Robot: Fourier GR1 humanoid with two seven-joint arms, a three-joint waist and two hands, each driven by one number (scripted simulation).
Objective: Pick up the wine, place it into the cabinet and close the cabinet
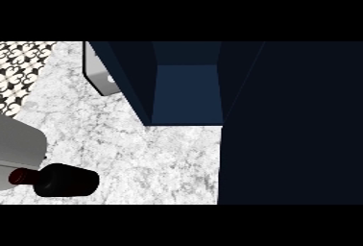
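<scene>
The wine bottle (67,180) is a dark bottle with a dark red neck (21,177). It sits at the lower left of the marble counter (142,153), its neck pointing toward the left edge. The dark blue cabinet (186,91) stands open at the back middle, and its blue interior holds nothing I can see. Its door (291,125) is swung out and fills the whole right side. A grey object stands at the left edge, just above the bottle's neck. Neither hand is visible.
A grey metal-looking object (101,72) stands against the cabinet's left side at the back. Patterned black-and-white tiles (21,67) cover the top left corner. Bare marble lies between the bottle and the cabinet's opening.
</scene>
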